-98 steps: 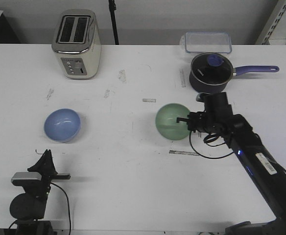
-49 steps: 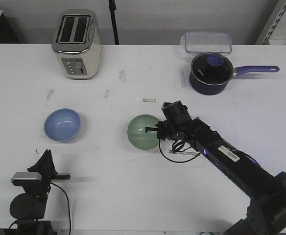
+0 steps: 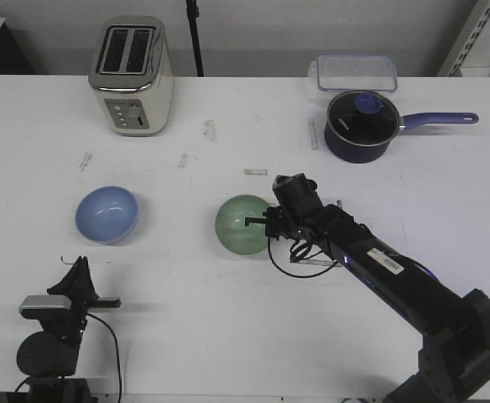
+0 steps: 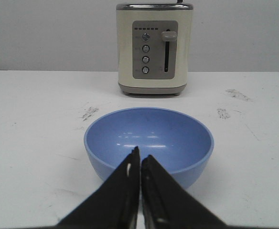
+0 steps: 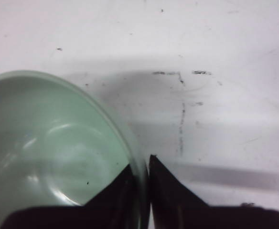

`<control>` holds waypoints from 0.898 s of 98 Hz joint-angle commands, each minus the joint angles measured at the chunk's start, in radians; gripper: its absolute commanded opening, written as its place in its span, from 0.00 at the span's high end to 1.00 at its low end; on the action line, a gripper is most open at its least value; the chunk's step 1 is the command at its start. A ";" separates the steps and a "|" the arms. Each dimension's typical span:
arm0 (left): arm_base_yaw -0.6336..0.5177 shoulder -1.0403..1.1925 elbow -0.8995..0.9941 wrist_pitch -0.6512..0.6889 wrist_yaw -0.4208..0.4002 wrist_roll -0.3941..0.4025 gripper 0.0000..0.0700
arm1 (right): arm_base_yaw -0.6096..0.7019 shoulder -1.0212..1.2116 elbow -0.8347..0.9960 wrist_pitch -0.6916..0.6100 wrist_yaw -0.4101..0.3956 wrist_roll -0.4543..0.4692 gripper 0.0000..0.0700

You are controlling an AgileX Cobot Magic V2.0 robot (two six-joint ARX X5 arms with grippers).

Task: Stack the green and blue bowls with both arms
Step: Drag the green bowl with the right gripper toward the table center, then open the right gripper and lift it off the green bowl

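The pale green bowl (image 3: pixel 242 224) is near the table's middle, held by its right rim in my right gripper (image 3: pixel 260 222). In the right wrist view one finger is inside the green bowl (image 5: pixel 53 143) and the other outside, the right gripper (image 5: pixel 140 168) shut on the rim. The blue bowl (image 3: pixel 106 214) rests upright on the table at the left. My left gripper (image 3: pixel 79 267) sits low at the front left, just short of the blue bowl (image 4: pixel 149 138); in the left wrist view the left gripper (image 4: pixel 140 153) is shut and holds nothing.
A cream toaster (image 3: pixel 132 75) stands at the back left. A dark navy saucepan (image 3: pixel 361 124) with a long blue handle sits at the back right, a clear plastic container (image 3: pixel 356 72) behind it. The table carries small scuff marks.
My right arm carried the green bowl leftward from near the saucepan toward the middle of the table, most of it before the last half second. The left arm and blue bowl stayed still.
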 commanded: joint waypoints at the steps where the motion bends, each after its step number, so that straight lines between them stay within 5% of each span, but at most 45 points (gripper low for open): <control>1: 0.001 -0.002 -0.022 0.016 0.002 0.009 1.00 | 0.015 0.019 0.013 0.012 -0.002 0.002 1.00; 23: 0.001 -0.002 -0.022 0.016 0.002 0.009 1.00 | 0.021 0.019 0.013 0.013 0.000 0.002 1.00; 42: 0.001 -0.002 -0.022 0.016 0.002 0.010 1.00 | 0.020 0.024 0.013 0.011 0.006 0.003 0.86; 60: 0.001 -0.002 -0.022 0.016 0.002 0.009 1.00 | 0.021 0.024 0.013 0.010 0.009 0.003 0.84; 78: 0.001 -0.002 -0.022 0.016 0.002 0.009 1.00 | 0.027 0.021 0.013 0.021 0.035 0.003 0.47; 88: 0.001 -0.002 -0.022 0.016 0.002 0.009 1.00 | 0.026 0.005 0.013 0.025 0.045 0.002 0.39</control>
